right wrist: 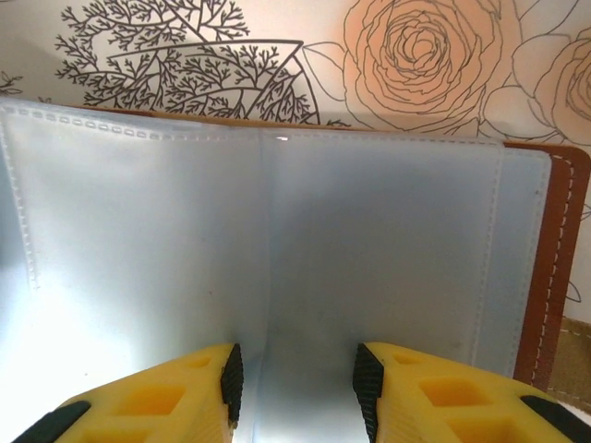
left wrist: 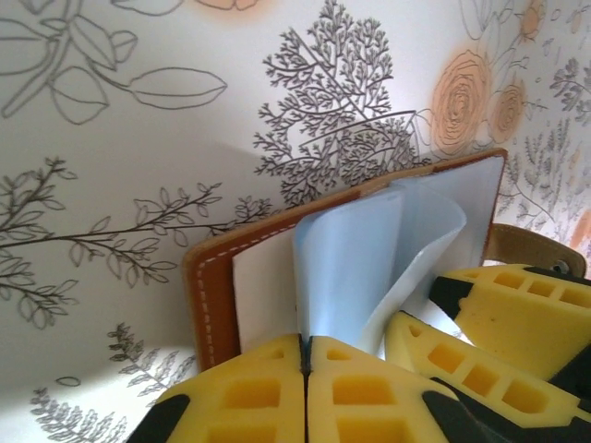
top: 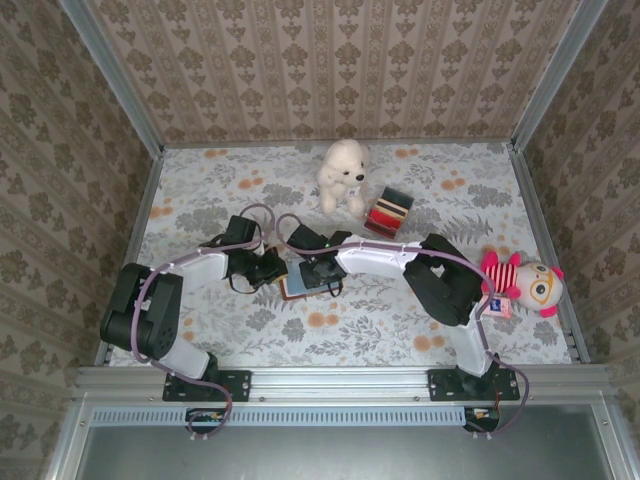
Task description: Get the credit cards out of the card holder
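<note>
- Card holder [top: 300, 284] is lying open on the bench [top: 200, 190], center-front, btwn the two hands. Its brown leather is facing down and the light-blue lining is facing up.
- One light-blue pocket leaf is standing up off the holder and curling over (clearest from the left wrist cam).
- Left hand [left wrist: 306, 349] is clenching on that leaf's lower edge, yellow pads pressing together w/ the leaf pinched btwn them.
- Right hand [right wrist: 295, 378] is sitting over the lining from the opposite side, fingers standing apart and grasping nothing. Can't tell whether the tips are touching the lining.
- Both arms are reaching in toward the holder, wrists nearly meeting above it.
- White plush bear [top: 342, 175] is sitting farther back, w/ a striped box [top: 388, 211] just beside it on the right.
- Pink-haired doll [top: 525, 285] is lying at the bench's right edge, near the right arm.
</note>
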### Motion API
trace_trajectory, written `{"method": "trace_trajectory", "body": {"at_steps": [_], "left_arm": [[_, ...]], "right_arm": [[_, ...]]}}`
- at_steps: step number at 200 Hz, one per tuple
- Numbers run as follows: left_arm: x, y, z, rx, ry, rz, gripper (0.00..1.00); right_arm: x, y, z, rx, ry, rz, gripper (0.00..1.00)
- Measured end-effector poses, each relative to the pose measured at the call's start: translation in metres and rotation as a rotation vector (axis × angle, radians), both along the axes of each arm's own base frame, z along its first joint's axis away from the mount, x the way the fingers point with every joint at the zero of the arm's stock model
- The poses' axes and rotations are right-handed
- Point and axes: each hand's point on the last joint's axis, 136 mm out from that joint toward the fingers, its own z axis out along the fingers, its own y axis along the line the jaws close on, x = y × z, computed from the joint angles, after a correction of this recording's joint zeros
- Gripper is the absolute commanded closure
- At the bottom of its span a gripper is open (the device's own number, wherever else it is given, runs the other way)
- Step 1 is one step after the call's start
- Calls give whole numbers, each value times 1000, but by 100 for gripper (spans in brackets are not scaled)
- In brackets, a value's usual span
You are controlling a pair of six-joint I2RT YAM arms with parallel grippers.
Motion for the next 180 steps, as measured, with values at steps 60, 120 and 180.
{"method": "trace_trajectory", "body": {"at_steps": [60,120,180], "left_arm": [[5,-12,11,-70,-40,-31,100],[5,-24,9,-106,-45,-64,100],[6,-32,5,-114,-36,-86,100]], "right_arm": [[-1,0,3,161,48,0,60],[0,4,5,277,90,-11,62],[1,2,5,322,101,-34,66]]}}
